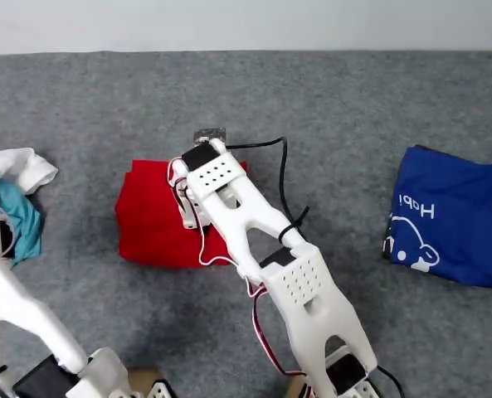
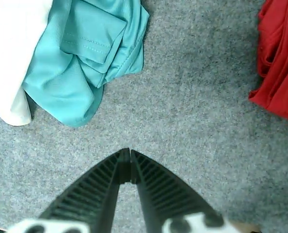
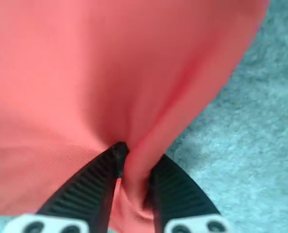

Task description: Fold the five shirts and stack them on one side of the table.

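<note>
About halfway imo: right hand (image 3: 134, 155) pinches folded red shirt (image 1: 150, 220), left hand (image 2: 130, 158) closed on nothing, teal shirt (image 1: 26, 220) + white shirt (image 1: 9, 166) crumpled, blue shirt stacked on a dark one.

The table (image 1: 353, 108) has a gray cover that looks rough and fuzzy, like carpet. The red shirt (image 1: 150, 220) is soft, dull cloth. The teal shirt (image 2: 80, 58) is smooth cloth with a little shine. The white shirt (image 2: 8, 48) and blue shirt (image 1: 461, 207) are soft cloth too. The left arm (image 1: 17, 311) and right arm (image 1: 304, 290) are hard, smooth white plastic. The left gripper (image 2: 130, 154) and right gripper (image 3: 139, 153) are dull black plastic with small ridges.
</note>
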{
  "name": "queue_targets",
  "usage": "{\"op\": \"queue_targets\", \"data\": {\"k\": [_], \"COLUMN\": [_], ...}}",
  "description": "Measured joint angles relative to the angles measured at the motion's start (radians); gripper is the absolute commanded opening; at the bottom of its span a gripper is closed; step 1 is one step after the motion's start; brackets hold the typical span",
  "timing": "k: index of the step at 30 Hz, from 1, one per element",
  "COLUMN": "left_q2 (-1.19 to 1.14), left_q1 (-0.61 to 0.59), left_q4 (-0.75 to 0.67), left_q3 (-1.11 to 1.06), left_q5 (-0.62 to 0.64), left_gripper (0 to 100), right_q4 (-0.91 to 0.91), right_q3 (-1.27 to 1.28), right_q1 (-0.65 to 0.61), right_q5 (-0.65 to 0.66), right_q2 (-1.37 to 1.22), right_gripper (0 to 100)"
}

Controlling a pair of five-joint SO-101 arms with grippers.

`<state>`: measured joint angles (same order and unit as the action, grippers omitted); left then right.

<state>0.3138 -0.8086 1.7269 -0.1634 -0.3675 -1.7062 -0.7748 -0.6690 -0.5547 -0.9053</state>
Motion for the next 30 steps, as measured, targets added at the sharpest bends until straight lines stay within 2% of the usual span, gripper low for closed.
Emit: {"op": "queue_targets", "data": {"k": [4,12,17,26,30], "left_q2": [0.0,0.0,0.0,0.0,0.0], "left_q1": [0.0,0.0,0.0,0.0,0.015], "left_q4": [0.0,0.0,0.0,0.0,0.0], "left_q3": [0.0,0.0,0.0,-0.041,-0.078], "left_q5": [0.0,0.0,0.0,0.0,0.0], "left_gripper": [0,0,0,0,0], "right_q4": [-0.046,-0.048,-0.048,-0.008,0.087], "right_q3": [-0.035,-0.035,-0.035,-0.035,-0.035], "right_q1": [0.057,0.295,0.414,0.618,0.674], "right_q5": [0.094,0.384,0.66,1.275,1.45], "right_q2": [-0.005,0.077,0.124,0.124,0.124], "right_gripper": [0.9,0.9,0.9,0.9,0.9]}}
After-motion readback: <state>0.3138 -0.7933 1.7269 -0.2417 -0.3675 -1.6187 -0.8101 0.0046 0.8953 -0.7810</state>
